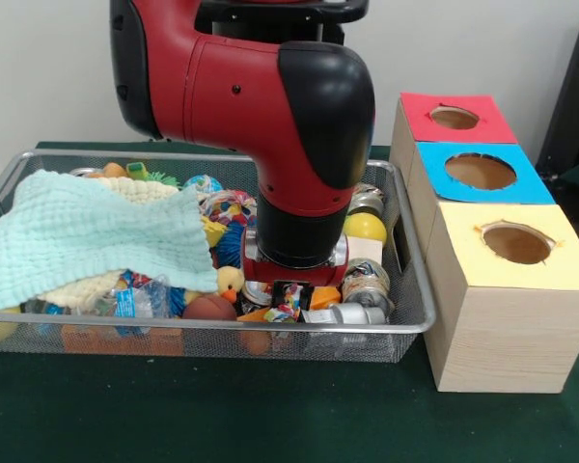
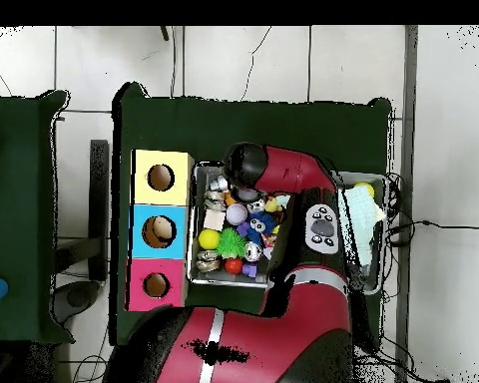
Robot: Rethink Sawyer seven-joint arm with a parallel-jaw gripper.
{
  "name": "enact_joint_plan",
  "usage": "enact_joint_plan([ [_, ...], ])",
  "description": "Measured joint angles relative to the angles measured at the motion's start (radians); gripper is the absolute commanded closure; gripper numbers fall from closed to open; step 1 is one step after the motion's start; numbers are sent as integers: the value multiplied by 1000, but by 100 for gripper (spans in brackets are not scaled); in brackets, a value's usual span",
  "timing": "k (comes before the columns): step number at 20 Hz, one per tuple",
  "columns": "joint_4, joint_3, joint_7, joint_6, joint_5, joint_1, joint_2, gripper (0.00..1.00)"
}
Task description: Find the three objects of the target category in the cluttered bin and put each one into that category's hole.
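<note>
While my arm reaches down into the wire bin, my gripper sits low among the clutter at the bin's near right part, and I cannot tell whether it is parted, closed, or holding anything, because my wrist housing hides it.

Which category is the target I cannot tell, so I list what shows. Metal cans lie around my wrist on the right; I count at least three, and one silver can lies on its side against the near wall with its long axis running left to right. One yellow ball rests just right of my wrist. One brown ball lies by the near wall, left of my gripper, with a small yellow duck just behind it. A blue spiky toy sits behind those. One pale green knitted cloth covers the bin's left half, draped over a cream cloth; whatever is beneath is hidden.

Right of the bin stand three wooden boxes in a row running near to far, touching one another, each with one round hole in its top: the yellow box nearest, the blue box in the middle, the red box farthest. All three holes look brown inside, and I cannot see contents.

From overhead, the bin lies just beside the box row.
</note>
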Motion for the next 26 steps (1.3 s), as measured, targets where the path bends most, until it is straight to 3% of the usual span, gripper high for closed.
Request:
enact_joint_plan([
  [8, 9, 0, 0, -1, -1, 1, -9, 100],
  [16, 88, 0, 0, 38, 6, 13, -144, 100],
  [26, 123, 0, 0, 143, 52, 15, -295, 100],
])
